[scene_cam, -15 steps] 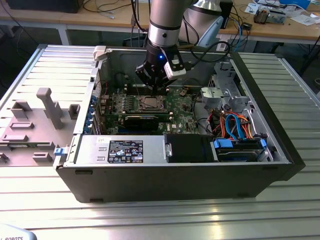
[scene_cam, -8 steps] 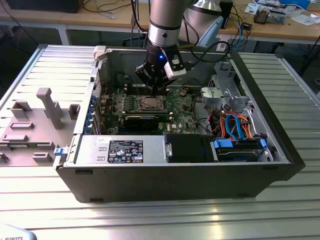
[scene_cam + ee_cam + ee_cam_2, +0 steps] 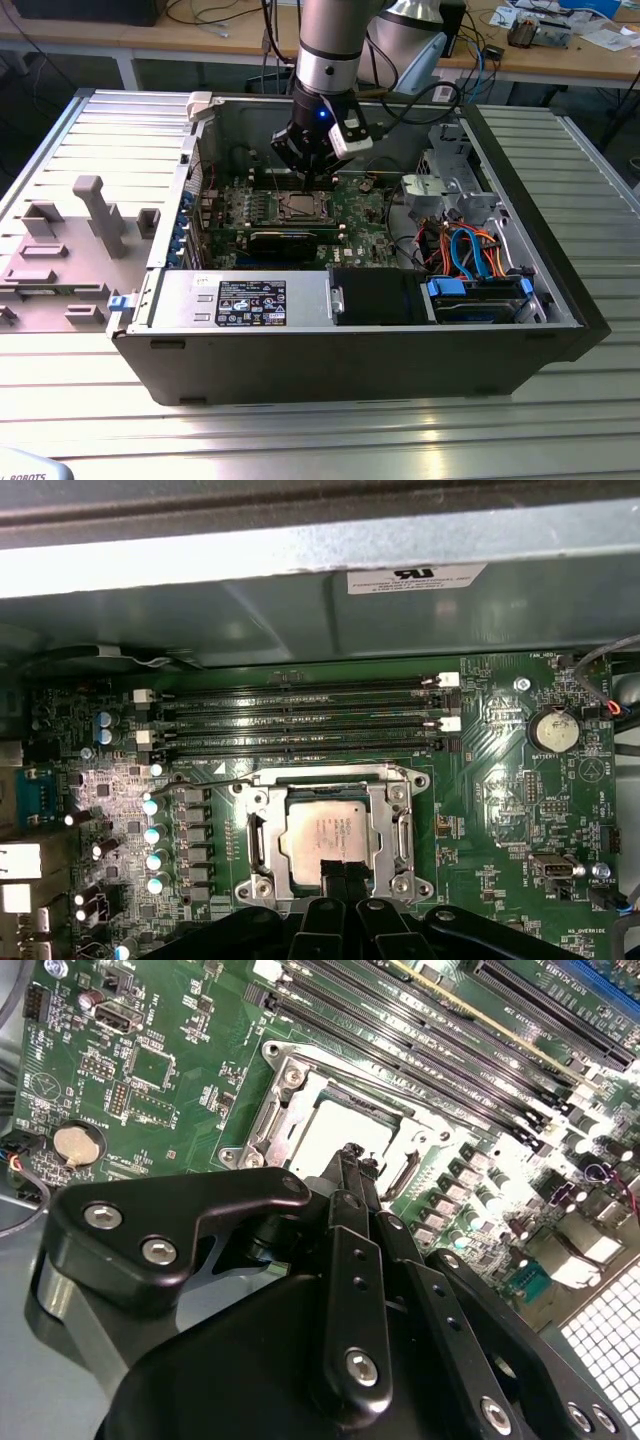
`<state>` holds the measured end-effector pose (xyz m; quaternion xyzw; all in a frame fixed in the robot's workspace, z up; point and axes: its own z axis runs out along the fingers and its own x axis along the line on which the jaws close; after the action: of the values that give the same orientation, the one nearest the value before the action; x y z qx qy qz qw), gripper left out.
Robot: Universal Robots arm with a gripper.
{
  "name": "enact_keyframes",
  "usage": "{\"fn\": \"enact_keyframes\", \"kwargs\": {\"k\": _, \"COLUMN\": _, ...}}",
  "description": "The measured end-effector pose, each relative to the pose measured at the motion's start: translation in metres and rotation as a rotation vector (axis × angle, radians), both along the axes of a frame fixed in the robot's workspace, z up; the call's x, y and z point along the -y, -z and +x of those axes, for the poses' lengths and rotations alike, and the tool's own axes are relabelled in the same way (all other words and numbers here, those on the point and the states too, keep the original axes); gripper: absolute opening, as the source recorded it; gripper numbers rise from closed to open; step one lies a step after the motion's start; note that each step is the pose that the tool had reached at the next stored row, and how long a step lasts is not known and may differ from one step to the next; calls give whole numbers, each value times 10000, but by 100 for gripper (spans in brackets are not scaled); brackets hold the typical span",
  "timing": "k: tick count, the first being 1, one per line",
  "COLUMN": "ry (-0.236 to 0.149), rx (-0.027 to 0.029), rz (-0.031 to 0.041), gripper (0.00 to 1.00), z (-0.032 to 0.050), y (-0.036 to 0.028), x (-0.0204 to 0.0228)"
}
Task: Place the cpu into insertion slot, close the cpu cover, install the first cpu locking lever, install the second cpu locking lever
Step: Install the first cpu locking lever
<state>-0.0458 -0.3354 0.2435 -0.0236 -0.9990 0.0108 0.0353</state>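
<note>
Cpu [image 3: 329, 837] sits in the insertion slot [image 3: 331, 830], directly beneath the end effector [image 3: 340, 875], whose fingers are pressed together, empty.

The cpu [image 3: 327, 842] has a silvery-grey top, framed by the silver cover [image 3: 330, 781]. The board [image 3: 500, 810] is green with black memory slots [image 3: 300, 720]. The gripper [image 3: 352, 1160] is black. In the exterior view, cables [image 3: 470, 250] are orange and blue.

Silver-grey cylindrical arm [image 3: 330, 40] ending in a black wrist with a blue light. Black claw [image 3: 352, 1155]: jointed links fastened by silver screws.
</note>
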Motion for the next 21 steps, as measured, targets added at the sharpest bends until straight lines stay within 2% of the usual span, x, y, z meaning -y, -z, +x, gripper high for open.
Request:
{"fn": "enact_keyframes", "kwargs": {"k": 19, "ry": -171, "rx": 0, "rz": 0, "gripper": 11, "z": 0, "y": 0, "x": 0}}
{"fn": "enact_keyframes", "kwargs": {"k": 20, "ry": -177, "rx": 0, "rz": 10, "gripper": 11, "z": 0, "y": 1, "x": 0}}
{"fn": "enact_keyframes", "kwargs": {"k": 21, "ry": -182, "rx": 2, "rz": 55, "gripper": 11, "z": 0, "y": 1, "x": -1}}
